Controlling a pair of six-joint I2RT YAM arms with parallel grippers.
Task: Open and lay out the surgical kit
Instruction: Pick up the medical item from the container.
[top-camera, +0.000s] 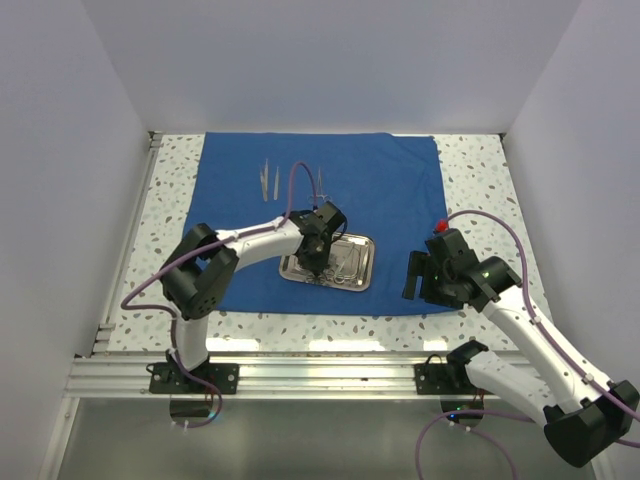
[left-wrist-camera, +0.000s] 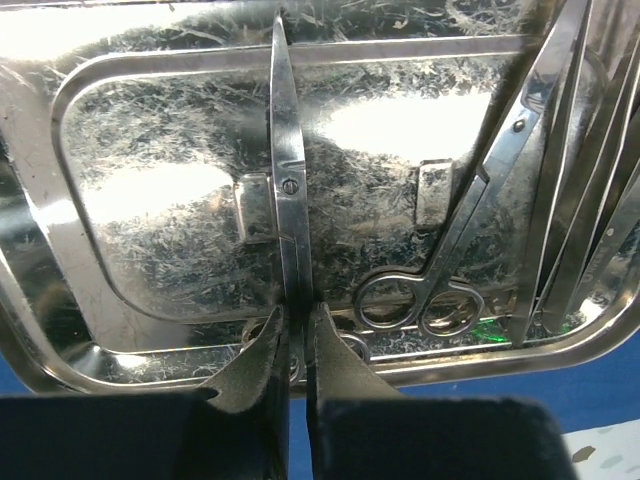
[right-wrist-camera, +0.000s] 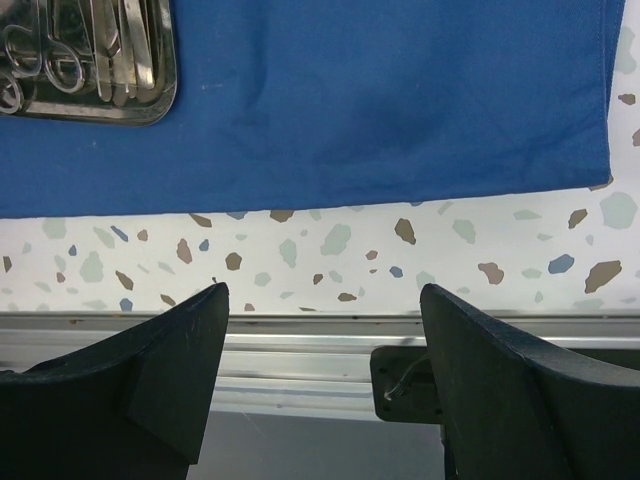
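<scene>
The royal-blue cloth (top-camera: 390, 190) lies spread flat on the table. On its near part sits the steel tray (top-camera: 368, 262), with my left gripper (top-camera: 316, 262) lowered into it. In the left wrist view that gripper (left-wrist-camera: 300, 320) is shut on a pair of slim scissors (left-wrist-camera: 288, 180), gripping the shanks just above the finger rings. A second pair of scissors (left-wrist-camera: 470, 230) and several slim instruments (left-wrist-camera: 590, 200) lie at the tray's right side. Two tweezers (top-camera: 268, 181) and another instrument (top-camera: 320, 183) lie on the cloth farther back. My right gripper (right-wrist-camera: 322, 300) hangs open and empty over the table's near edge.
The cloth's near hem (right-wrist-camera: 400, 195) ends short of the speckled tabletop (right-wrist-camera: 330, 250). An aluminium rail (right-wrist-camera: 300, 340) runs along the front edge. White walls close in the left, right and back. The tray's corner (right-wrist-camera: 90, 110) shows at the top left of the right wrist view.
</scene>
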